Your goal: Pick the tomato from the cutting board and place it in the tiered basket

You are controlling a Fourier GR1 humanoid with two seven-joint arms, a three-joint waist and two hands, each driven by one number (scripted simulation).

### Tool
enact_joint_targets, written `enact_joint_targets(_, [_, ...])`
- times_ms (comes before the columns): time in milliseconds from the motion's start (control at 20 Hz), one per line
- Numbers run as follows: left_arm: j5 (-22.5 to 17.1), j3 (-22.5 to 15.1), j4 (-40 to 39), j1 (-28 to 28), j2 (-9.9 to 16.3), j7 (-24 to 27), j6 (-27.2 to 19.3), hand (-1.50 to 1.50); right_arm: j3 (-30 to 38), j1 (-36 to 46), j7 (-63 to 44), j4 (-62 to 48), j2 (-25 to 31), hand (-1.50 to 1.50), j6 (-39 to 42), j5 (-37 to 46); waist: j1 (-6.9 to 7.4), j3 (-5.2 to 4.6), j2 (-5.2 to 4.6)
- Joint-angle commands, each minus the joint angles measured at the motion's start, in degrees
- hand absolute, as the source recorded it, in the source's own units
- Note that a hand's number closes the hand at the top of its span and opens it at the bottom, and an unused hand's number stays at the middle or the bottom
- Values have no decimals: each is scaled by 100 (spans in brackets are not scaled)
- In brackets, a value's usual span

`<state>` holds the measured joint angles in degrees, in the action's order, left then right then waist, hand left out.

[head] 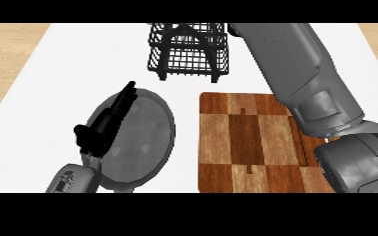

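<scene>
The cutting board point(251, 142) lies on the white tabletop point(88, 60) at the near right, and its visible wood surface carries no tomato. The tiered basket point(190, 50) stands at the far side, a little left of the board's far edge, and through its black wires I cannot make out any tomato either. So the tomato itself is not to be seen in this view; I cannot tell whether it is held, already in the basket, or hidden under the arm. The right forearm point(303, 75) comes in from the near right, crosses over the right part of the board and reaches toward the far side, where it ends close to the top right corner of the basket. The right hand is not in view, so how far it is open cannot be told. Judging from this reach, the task seems to be in the carrying or placing step, but this is only a judgement. The left hand point(107, 125) rests over a round grey frying pan at the near left, with fingers straight and pointing far, holding nothing.
</scene>
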<state>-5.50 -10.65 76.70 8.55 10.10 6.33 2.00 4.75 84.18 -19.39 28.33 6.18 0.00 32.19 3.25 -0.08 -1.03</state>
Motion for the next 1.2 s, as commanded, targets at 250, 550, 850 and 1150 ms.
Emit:
enact_joint_targets(250, [45, -25, -75, -77, -110, 218, 81, 0, 328, 444, 391, -1060, -603, 150, -579, -136, 56, -2, -29])
enact_joint_targets(550, [48, 102, -226, 260, -89, -20, 64, 0, 726, 670, 491, -1402, -613, 150, -403, -547, 48, -2, -38])
enact_joint_targets(850, [115, 31, 43, 90, -36, -48, 65, 0, 1542, 714, -499, -1782, -616, -150, -351, -1383, 125, 1, -37])
enact_joint_targets(1150, [38, 164, -158, 249, -90, -50, 110, 0, 1814, 679, -196, -1596, -521, -150, -793, -1602, 41, -1, -41])
